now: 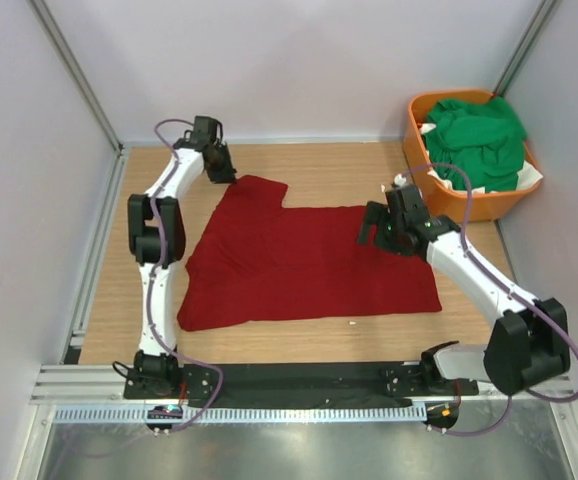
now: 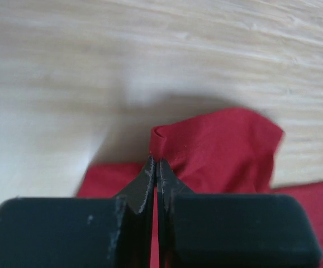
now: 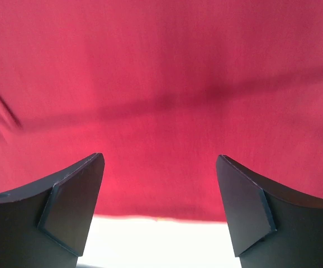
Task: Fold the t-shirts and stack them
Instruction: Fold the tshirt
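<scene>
Matt, soft dark red t-shirt (image 1: pixel 309 265) cloth covers a smooth, pale wood-grain table (image 1: pixel 339 165), with a smooth orange plastic basket (image 1: pixel 474 205) holding crumpled green cloth t-shirts (image 1: pixel 479 135).

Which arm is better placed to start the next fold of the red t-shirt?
Left. The left claw is shut on a far corner of the red t-shirt; the right claw hangs open over the cloth, gripping nothing.

A: Item one?
B: Spread t-shirt (image 1: pixel 309 268), flat on table (image 1: pixel 339 170) centre; left gripper (image 1: pixel 226 177) at its far-left corner, right gripper (image 1: pixel 370 235) over its right edge.
A: Item two?
B: Basket (image 1: pixel 416 132), far-right corner, heaped t-shirts (image 1: pixel 479 138) inside.
</scene>
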You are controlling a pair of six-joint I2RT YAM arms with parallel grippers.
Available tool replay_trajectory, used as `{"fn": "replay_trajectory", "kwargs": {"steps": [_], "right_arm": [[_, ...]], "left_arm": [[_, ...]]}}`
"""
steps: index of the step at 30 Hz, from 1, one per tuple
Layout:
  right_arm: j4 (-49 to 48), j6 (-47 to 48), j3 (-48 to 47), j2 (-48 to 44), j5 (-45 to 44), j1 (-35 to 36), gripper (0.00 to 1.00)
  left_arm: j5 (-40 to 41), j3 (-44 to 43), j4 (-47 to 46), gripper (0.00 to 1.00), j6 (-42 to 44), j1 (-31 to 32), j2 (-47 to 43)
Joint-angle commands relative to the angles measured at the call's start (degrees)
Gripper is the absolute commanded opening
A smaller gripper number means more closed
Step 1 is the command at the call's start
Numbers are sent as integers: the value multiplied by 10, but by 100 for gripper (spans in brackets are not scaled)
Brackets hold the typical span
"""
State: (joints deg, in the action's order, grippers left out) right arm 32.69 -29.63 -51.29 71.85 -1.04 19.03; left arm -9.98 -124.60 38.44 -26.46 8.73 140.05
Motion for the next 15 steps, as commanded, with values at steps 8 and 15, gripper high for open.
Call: {"fn": "replay_trajectory", "kwargs": {"steps": [8, 15], "right_arm": [[64, 24, -337, 239, -117, -49, 88], [108, 43, -497, 391, -124, -80, 88]], "left_arm": [[119, 197, 19, 0, 26, -25, -289], [165, 204, 73, 0, 58, -50, -294]]}}
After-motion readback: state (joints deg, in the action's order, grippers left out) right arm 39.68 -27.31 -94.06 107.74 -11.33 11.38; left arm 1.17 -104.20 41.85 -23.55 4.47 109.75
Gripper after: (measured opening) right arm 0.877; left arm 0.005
